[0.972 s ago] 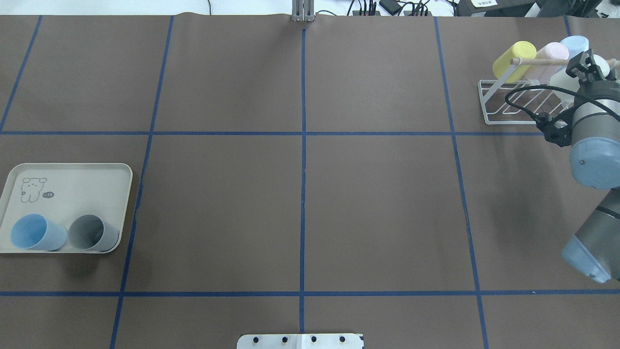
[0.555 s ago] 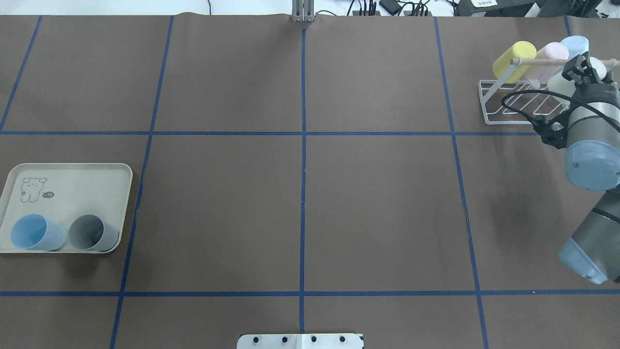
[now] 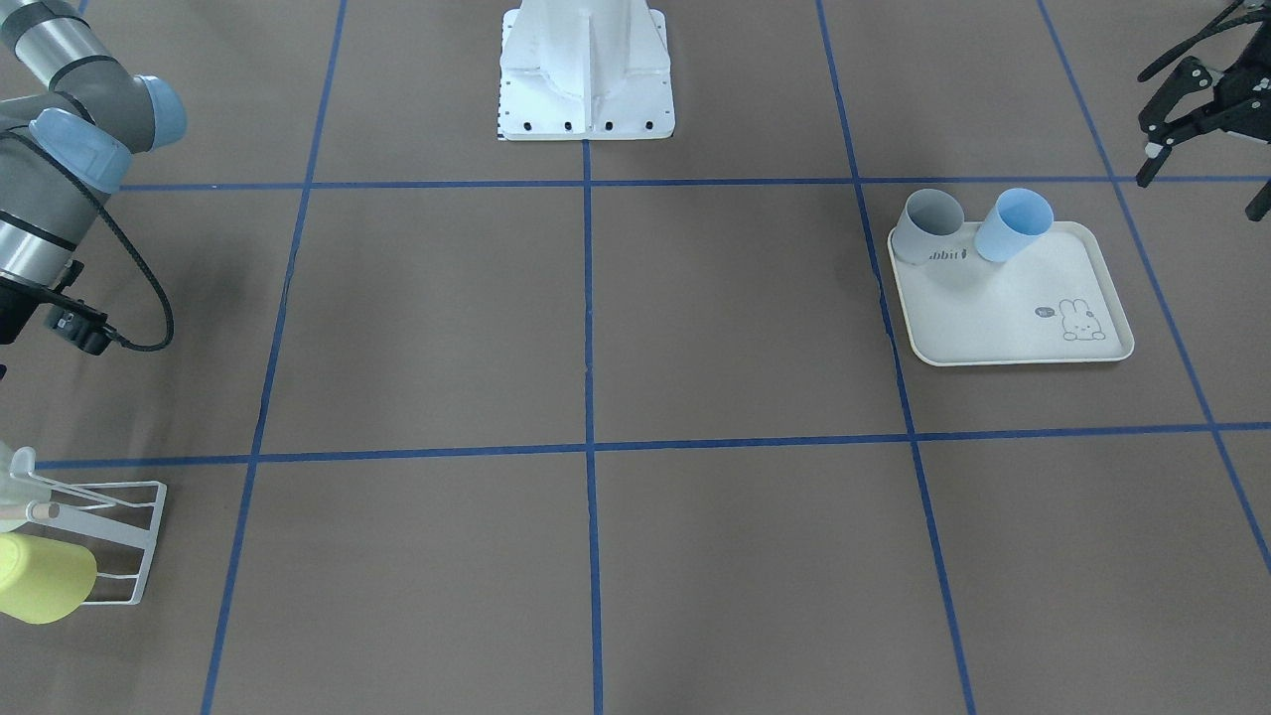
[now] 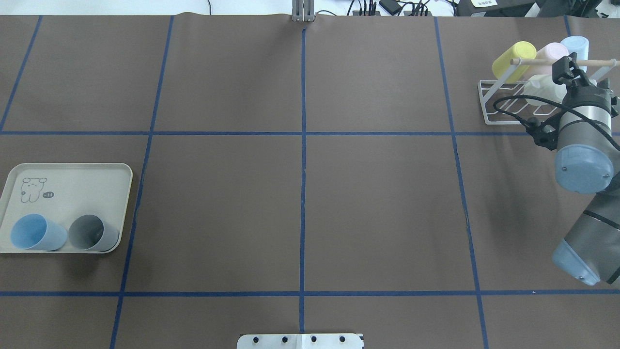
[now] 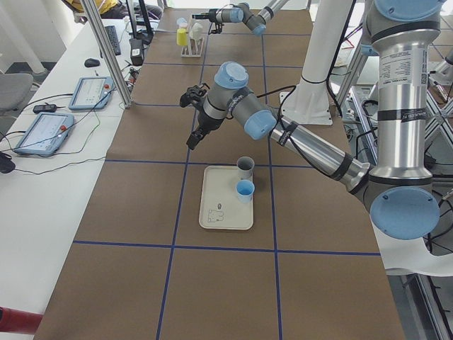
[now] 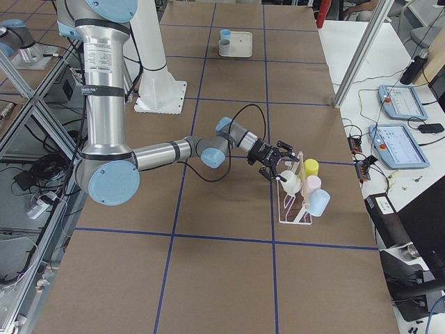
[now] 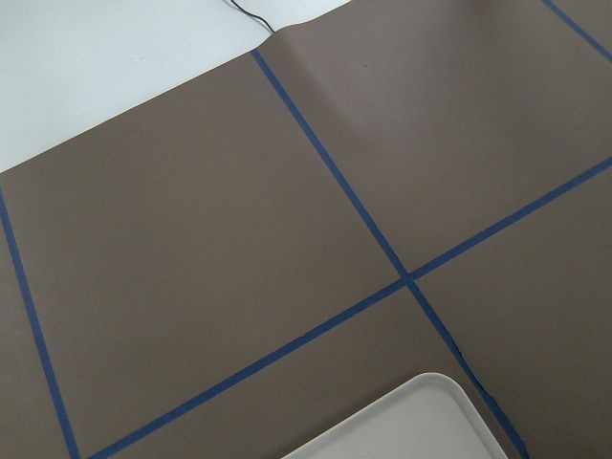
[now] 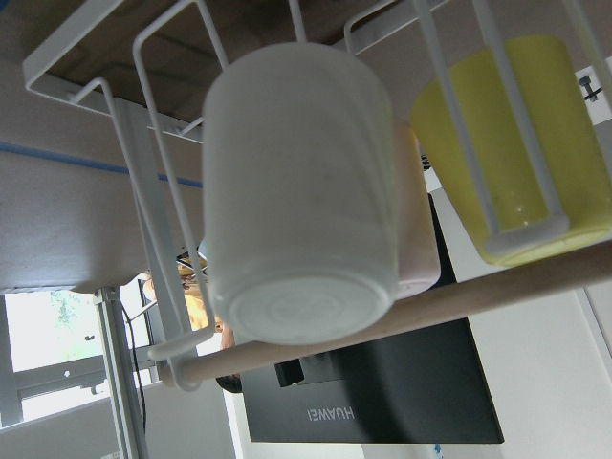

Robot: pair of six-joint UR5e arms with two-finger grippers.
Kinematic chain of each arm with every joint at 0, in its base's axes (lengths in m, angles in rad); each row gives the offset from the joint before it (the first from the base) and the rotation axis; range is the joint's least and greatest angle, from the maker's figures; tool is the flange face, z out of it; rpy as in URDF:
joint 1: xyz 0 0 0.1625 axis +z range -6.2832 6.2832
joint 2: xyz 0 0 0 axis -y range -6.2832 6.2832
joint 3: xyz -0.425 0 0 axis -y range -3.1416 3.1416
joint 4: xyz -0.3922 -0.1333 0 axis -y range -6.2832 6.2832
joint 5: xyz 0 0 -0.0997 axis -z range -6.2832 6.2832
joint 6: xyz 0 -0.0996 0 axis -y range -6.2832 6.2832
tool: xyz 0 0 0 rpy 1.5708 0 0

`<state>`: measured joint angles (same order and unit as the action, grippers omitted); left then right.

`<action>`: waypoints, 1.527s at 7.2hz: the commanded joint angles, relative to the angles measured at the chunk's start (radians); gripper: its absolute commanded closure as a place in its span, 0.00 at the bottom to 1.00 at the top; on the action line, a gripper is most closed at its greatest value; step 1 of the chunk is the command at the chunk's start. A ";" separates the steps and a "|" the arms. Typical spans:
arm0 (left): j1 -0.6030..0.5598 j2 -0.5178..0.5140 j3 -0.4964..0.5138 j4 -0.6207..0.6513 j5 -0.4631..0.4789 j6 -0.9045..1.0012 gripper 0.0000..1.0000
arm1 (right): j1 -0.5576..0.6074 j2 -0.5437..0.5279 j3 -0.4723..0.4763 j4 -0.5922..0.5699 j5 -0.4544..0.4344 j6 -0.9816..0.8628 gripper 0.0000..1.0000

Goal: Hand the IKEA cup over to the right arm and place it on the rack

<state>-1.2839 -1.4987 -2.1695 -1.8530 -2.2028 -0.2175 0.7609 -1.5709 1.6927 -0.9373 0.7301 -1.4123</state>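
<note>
Cream rabbit-print tray [image 4: 72, 177] sits by the worktop's left edge, with a light-blue plastic cup [image 4: 36, 233] and a grey plastic cup [image 4: 93, 232] waiting on it. The black left gripper [image 3: 1201, 184] hangs nearby, jaws wide and empty, parked out of the way. Over at the far right corner, the silver right arm [image 4: 583, 114] reaches across the white wire drying rack [image 4: 489, 104]. The white plastic IKEA cup [image 4: 538, 88] rests tipped on its slanted prongs beside yellow, pink and blue cups. The black right gripper [image 4: 567, 68] is just beside it, its jaws seemingly parted, so I'd call it delivered.
</note>
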 commanded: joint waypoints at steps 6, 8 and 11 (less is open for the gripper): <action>0.015 0.067 0.097 -0.172 0.017 -0.118 0.00 | 0.000 0.034 0.204 0.000 0.572 1.134 0.00; 0.093 0.121 0.208 -0.459 0.031 -0.297 0.00 | 0.000 0.038 0.275 0.068 0.777 1.549 0.00; 0.384 0.179 0.335 -0.728 0.227 -0.607 0.00 | 0.003 0.037 0.292 0.120 0.999 1.730 0.00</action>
<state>-1.0016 -1.3503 -1.8617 -2.5025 -2.0317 -0.7134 0.7626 -1.5343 1.9768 -0.8046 1.6688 0.2785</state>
